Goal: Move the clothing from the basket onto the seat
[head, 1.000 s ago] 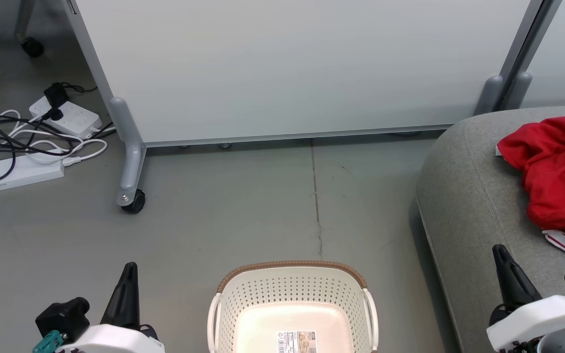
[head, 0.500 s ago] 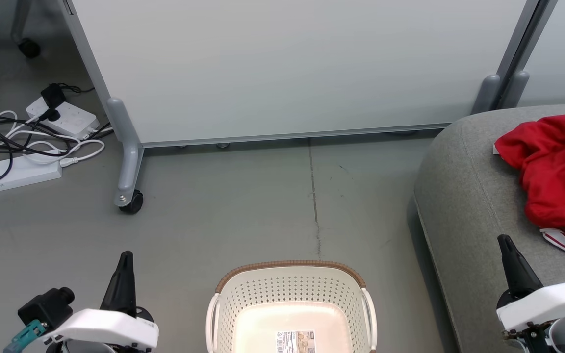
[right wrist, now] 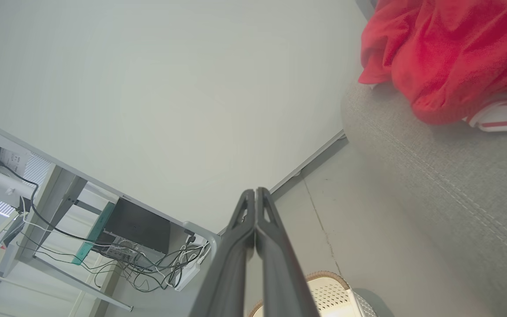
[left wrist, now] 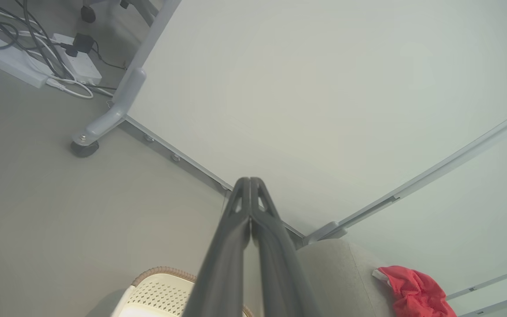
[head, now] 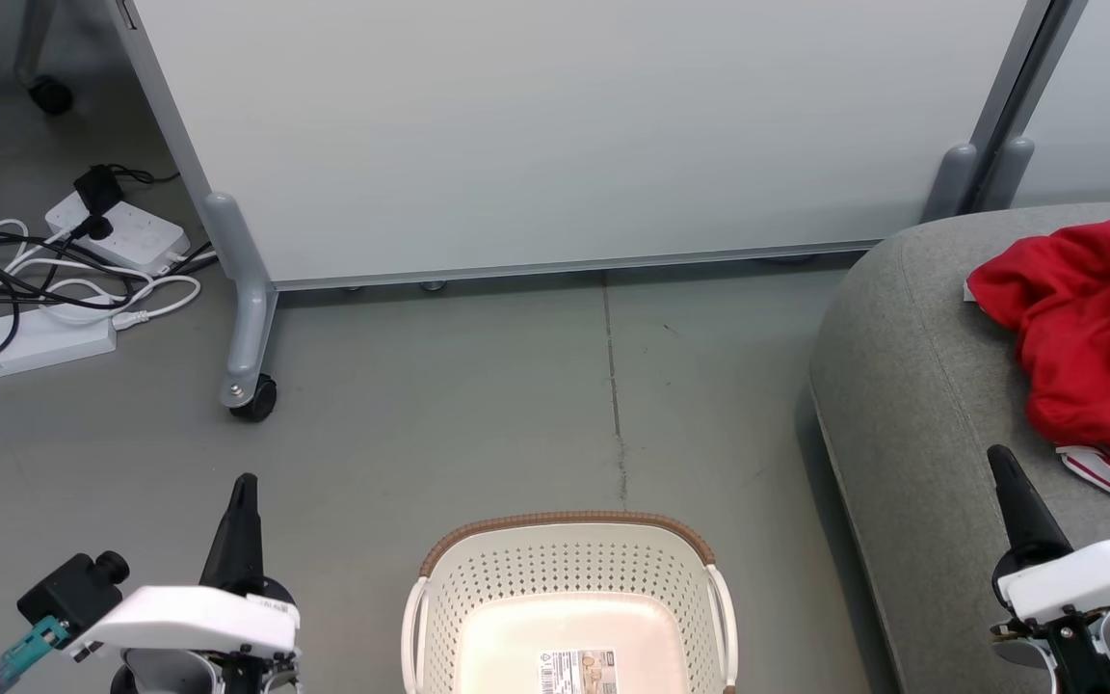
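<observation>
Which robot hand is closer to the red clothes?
Right. The right gripper is by the red clothes, over the sofa; the left gripper is far off, beyond the basket.

We see red clothing [head: 1090,337] crumpled on the grey seat [head: 911,386]; the white basket [head: 569,569] stands empty on the floor.

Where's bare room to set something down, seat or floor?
On the seat, the strip between its left edge and the clothing. On the floor, between the basket and the partition. Crowded: cables and power strips, far left.
</observation>
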Robot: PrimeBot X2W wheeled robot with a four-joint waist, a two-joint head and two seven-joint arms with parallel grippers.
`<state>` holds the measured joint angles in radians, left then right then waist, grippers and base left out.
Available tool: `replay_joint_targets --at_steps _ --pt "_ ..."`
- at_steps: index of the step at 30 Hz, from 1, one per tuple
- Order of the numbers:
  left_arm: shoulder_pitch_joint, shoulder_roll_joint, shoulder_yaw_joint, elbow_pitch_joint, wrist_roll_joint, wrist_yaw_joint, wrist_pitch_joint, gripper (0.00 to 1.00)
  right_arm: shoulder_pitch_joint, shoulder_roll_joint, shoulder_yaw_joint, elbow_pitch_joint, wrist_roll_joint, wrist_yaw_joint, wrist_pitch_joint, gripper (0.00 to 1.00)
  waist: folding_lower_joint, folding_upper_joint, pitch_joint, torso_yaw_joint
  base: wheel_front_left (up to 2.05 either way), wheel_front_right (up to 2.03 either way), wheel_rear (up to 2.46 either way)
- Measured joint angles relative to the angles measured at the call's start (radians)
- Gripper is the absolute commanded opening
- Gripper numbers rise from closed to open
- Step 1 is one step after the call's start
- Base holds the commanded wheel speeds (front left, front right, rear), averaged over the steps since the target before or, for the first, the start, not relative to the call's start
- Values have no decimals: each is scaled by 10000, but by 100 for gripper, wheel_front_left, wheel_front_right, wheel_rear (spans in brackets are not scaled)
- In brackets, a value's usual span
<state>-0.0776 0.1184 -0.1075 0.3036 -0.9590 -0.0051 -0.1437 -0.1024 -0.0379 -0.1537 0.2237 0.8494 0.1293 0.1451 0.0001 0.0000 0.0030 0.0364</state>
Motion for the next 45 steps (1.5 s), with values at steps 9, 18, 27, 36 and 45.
replay_joint_targets --at_steps 9,18,27,36,45 --pt "-271 -86 171 107 -1001 -180 184 0 -335 -19 -132 345 1043 0 176 0 -1 0 7 -39 0 0 0" --pt "-528 -180 332 209 -1985 -384 347 0 -606 -35 -297 698 2104 0 307 0 0 0 14 -83 0 0 0" --pt "-720 -303 474 297 -2801 -518 481 0 -857 -56 -393 965 2964 0 414 0 0 0 21 -122 0 0 0" --pt "-883 -372 600 374 -3557 -656 625 0 -1143 -71 -525 1214 3768 0 577 0 0 0 29 -161 0 0 0" --pt "-1014 -437 715 458 -4249 -780 736 0 -1359 -88 -619 1463 4531 0 675 0 0 0 35 -201 0 0 0"
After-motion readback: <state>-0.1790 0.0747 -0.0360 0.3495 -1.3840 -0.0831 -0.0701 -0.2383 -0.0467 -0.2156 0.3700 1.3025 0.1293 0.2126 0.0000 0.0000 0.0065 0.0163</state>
